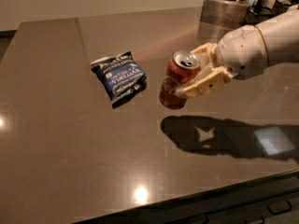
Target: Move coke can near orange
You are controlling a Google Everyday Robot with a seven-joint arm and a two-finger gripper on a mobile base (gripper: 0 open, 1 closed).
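Fingers (205, 83) of the gripper (188, 73) are clenched around the coke can (174, 80), one cream finger pressed along its near side and the other tucked behind its rim. Between them the can is tilted, its silver top and pull tab leaning back toward the white arm (261, 43) and its base clear of the counter (70, 148). Just below the fingers, a dark shadow (210, 136) of arm and can lies on the counter. Beyond the can from the fingers, near but apart, a dark blue chip bag (119, 77) lies flat. Well behind the fingers, at the counter's back edge, stands a metal container (224, 10).
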